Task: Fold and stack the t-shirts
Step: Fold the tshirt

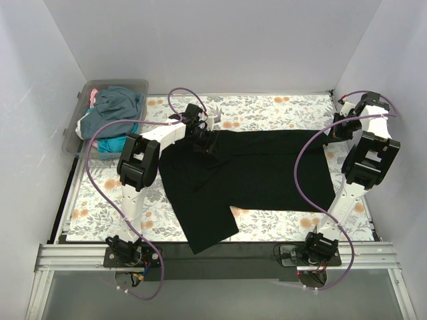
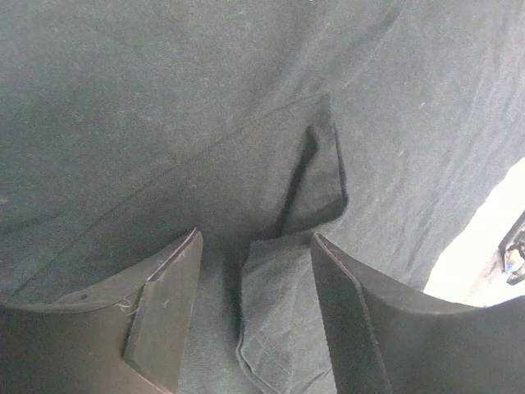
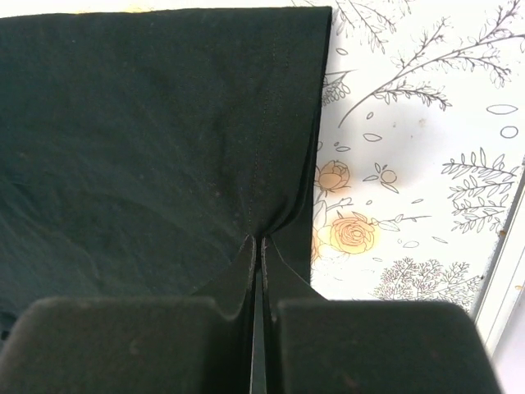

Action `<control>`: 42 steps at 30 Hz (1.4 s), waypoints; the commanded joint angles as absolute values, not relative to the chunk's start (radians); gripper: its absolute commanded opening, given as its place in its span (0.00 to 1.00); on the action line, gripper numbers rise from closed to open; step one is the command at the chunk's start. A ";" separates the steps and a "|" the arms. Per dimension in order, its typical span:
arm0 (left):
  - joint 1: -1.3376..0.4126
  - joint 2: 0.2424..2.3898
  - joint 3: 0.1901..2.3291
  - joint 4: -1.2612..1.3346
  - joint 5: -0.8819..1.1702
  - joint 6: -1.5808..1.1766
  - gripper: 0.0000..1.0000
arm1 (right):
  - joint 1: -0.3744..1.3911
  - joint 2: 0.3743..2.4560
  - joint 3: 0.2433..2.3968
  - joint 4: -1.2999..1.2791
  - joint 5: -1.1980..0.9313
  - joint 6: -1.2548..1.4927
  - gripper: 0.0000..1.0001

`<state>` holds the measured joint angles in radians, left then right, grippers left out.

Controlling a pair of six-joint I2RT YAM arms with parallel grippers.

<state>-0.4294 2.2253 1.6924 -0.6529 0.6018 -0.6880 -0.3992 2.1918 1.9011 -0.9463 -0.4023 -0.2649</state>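
The right tool (image 3: 261,242), pressed together, pinches the 3 o'clock edge of the black t-shirt (image 1: 267,170) lying across the table (image 1: 267,105), the left tool (image 2: 254,254) hangs spread over its bunched cloth near 10 o'clock, and this shirt, probably light and limp, is best taken at corners.

The shirt (image 1: 253,170) lies across the middle of the cover (image 1: 280,107), one part reaching over the near edge left of centre. The bin (image 1: 72,130) sits at the far left corner, with other shirts (image 1: 117,107) heaped in it.
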 commanded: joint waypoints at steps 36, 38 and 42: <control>-0.571 2.074 1.733 -0.934 0.779 -0.454 0.49 | -0.387 2.160 1.965 -0.982 -0.471 -0.360 0.70; -0.568 2.040 1.720 -0.925 0.778 -0.456 0.50 | -0.376 2.152 1.956 -0.980 -0.472 -0.368 0.70; -0.493 1.961 1.625 -0.807 0.752 -0.540 0.48 | -0.321 2.123 1.913 -0.980 -0.489 -0.394 0.65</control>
<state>-0.5629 2.0888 1.6611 -0.8627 0.7452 -0.5140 -0.3702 2.1952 1.9312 -0.9691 -0.4480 -0.3576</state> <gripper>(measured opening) 0.488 0.665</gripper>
